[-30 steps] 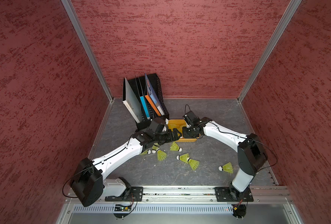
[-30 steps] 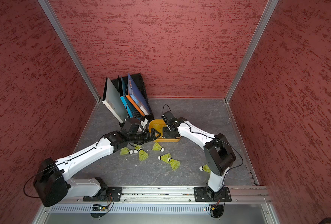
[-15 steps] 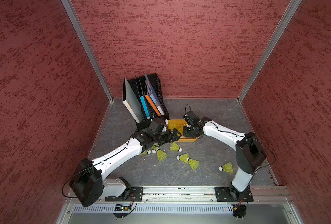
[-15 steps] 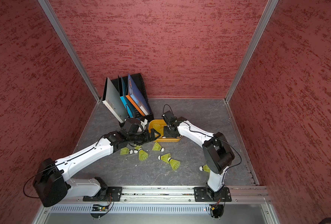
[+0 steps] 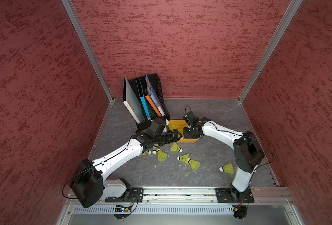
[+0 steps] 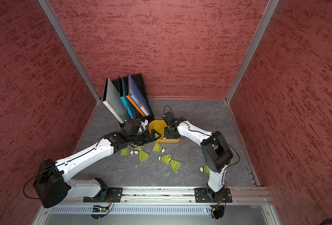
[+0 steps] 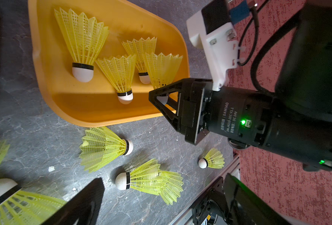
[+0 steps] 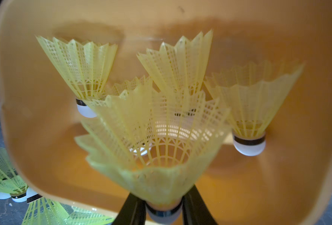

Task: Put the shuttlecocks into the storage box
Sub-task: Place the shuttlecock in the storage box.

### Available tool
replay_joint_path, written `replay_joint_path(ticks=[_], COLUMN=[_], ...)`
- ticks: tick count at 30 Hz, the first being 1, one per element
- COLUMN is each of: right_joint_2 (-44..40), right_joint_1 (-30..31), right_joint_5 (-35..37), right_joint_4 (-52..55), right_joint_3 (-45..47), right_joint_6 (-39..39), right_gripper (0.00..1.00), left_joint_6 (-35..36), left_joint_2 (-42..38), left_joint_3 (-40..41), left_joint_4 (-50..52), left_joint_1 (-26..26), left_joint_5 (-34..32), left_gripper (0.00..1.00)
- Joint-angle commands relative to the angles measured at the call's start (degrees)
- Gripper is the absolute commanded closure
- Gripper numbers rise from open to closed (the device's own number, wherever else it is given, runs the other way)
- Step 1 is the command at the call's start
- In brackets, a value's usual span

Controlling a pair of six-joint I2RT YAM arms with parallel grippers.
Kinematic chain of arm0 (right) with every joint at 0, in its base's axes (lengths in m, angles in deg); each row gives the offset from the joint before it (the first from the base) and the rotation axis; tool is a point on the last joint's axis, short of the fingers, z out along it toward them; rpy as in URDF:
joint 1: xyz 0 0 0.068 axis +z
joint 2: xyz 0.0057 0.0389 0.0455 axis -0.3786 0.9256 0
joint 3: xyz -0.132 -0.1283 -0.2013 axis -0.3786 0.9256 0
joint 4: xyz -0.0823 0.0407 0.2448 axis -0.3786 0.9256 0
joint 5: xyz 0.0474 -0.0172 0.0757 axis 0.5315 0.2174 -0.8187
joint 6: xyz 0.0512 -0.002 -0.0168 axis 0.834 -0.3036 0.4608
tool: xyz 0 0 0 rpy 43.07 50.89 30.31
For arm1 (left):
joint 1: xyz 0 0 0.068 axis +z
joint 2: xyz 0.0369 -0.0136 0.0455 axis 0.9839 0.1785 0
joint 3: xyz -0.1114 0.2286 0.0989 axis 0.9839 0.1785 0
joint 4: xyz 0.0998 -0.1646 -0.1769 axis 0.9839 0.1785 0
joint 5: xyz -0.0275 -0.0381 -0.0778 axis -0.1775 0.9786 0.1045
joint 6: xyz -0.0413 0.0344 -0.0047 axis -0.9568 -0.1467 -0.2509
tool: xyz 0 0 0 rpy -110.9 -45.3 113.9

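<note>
Toward the far edge of the worktop (image 5: 219, 109), about midway across and just beside the black file rack (image 5: 162, 97) in the far left corner, sits the orange storage box (image 5: 190, 140), and both arms converge on it. Right arm (image 5: 219, 133): upper link rises from its base at the near edge, elbow bent high, forearm sloping down to the box, right gripper (image 8: 164, 206) pointing into the tub and clamped on one shuttlecock (image 8: 157, 175) at its banded white tip, skirt flaring away above the box floor. Left arm (image 5: 122, 153): stretched low and diagonal from the near left corner, wrist level, left gripper (image 5: 177, 136) released, jaws spread wide with nothing between them, over the box's near left rim. At least three more shuttlecocks (image 7: 83, 39) lie inside the box; seven loose shuttlecocks (image 5: 185, 158) lie on the worktop between the box and the near edge (one well apart, beside the right arm's base). Limits of view: the two grippers cover the middle of the box in both top views; one loose shuttlecock is half hidden under the left forearm; the right wrist view is blurred at close range, so contact between the gripped skirt and those beneath cannot be told; the left wrist view shows both left fingers, cut off at the frame edge.
</note>
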Motion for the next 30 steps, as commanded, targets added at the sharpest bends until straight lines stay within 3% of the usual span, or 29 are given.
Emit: replay_joint_path(ticks=[1,7,23,25,30], right_joint_2=[1.16,2.16,3.41,3.87,4.15], right_joint_1=[-0.27,-0.27,0.26,0.32,0.35], right_joint_5=[-1.33,-1.84,-1.29,-1.54,-1.86], right_joint_4=[-1.0,-0.96,-0.9,-1.04,-1.01], right_joint_3=[-1.9,-2.44,-3.62,-3.58,-3.64], right_joint_6=[0.51,-0.03,-0.55,-0.39,-0.33], right_gripper=[0.79,0.79,0.78,0.74,0.53], left_joint_6=[1.01,0.75,1.57,1.53,1.82], left_joint_2=[-0.12,0.31,3.3,3.22,3.1], left_joint_3=[-0.14,-0.34,-1.49,-1.46,-1.51], left_joint_4=[0.38,2.33,1.72,1.72,1.98], left_joint_1=[-0.15,0.35,3.73,3.77,3.8], left_joint_5=[-0.65,-3.2,-0.41,-0.41,-0.33], left_gripper=[0.0,0.0,0.0,0.0,0.0])
